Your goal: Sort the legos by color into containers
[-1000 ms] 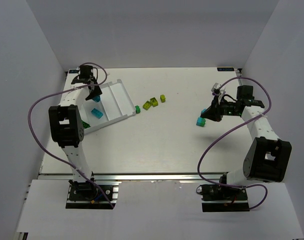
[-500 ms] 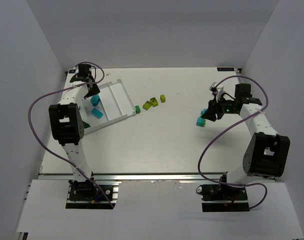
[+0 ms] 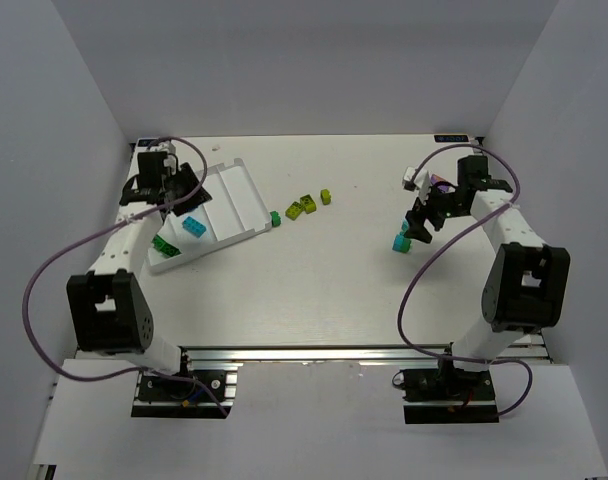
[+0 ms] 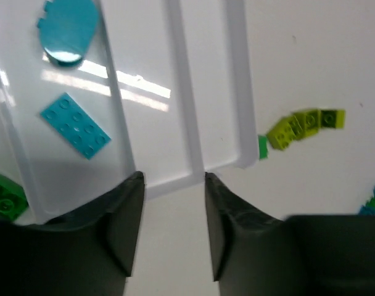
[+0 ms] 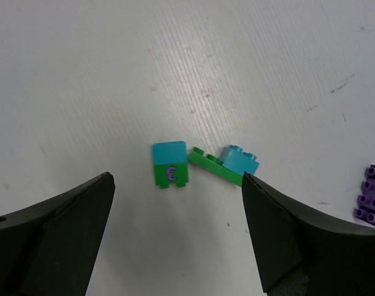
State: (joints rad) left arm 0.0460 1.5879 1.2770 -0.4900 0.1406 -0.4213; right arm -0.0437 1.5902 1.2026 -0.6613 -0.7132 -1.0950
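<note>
The white tray [image 3: 234, 195] holds a cyan plate [image 3: 192, 226] and a dark green brick [image 3: 164, 243]. In the left wrist view its compartments [image 4: 150, 92] show a round cyan piece [image 4: 67, 31], the cyan plate [image 4: 75, 125] and the green brick [image 4: 2, 194]. My left gripper [image 3: 184, 197] [image 4: 173, 179] hangs open and empty over the tray's end. My right gripper [image 3: 419, 222] [image 5: 176, 182] stands wide open above a cyan-and-green brick [image 5: 170, 165] and a green plate with a cyan brick on it [image 5: 227, 163], which lie on the table [image 3: 401, 241].
Yellow-green bricks [image 3: 302, 207] [image 3: 325, 196] and a small green one [image 3: 275, 217] lie right of the tray, also seen from the left wrist as yellow-green bricks [image 4: 304, 123]. A purple brick [image 5: 372, 194] lies right of the right gripper. White walls enclose the table.
The right gripper has opened wide and come down closer to the cyan-and-green bricks, which stay on the table. The left arm has risen over the tray's far end.
</note>
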